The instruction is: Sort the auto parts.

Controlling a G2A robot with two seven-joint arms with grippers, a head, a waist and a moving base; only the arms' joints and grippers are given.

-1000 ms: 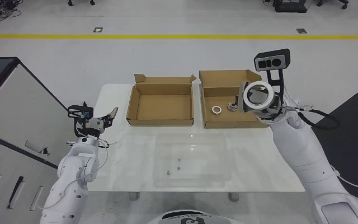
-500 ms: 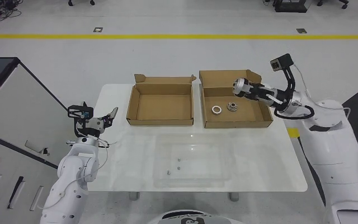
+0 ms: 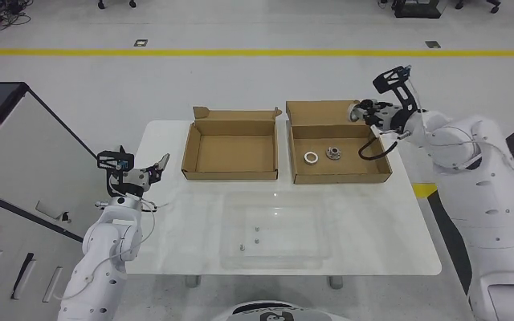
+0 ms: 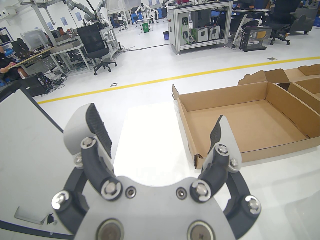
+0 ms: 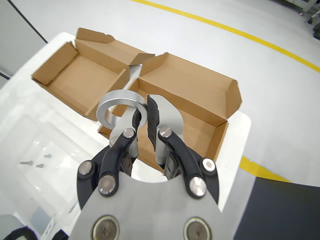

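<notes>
My right gripper (image 5: 143, 112) is shut on the rim of a silver metal ring (image 5: 120, 106). It hangs over the far right corner of the right cardboard box (image 3: 337, 176), where the top view shows the gripper (image 3: 359, 113). A white ring (image 3: 311, 157) and a grey flanged part (image 3: 332, 152) lie inside that box. The left cardboard box (image 3: 229, 173) has nothing in it. At the table's left edge my left gripper (image 3: 149, 170) is open and holds nothing; its fingers (image 4: 98, 126) point toward the left box (image 4: 250, 121).
A clear plastic tray (image 3: 321, 241) sits at the table's front middle with small bolts (image 3: 257, 234) in it; the bolts (image 5: 26, 162) also show in the right wrist view. Bare white table lies between the left gripper and the boxes.
The right arm has swung outward and turned its wrist, carrying the ring from close under the camera to above the right box's far right corner. The left arm has not moved.
</notes>
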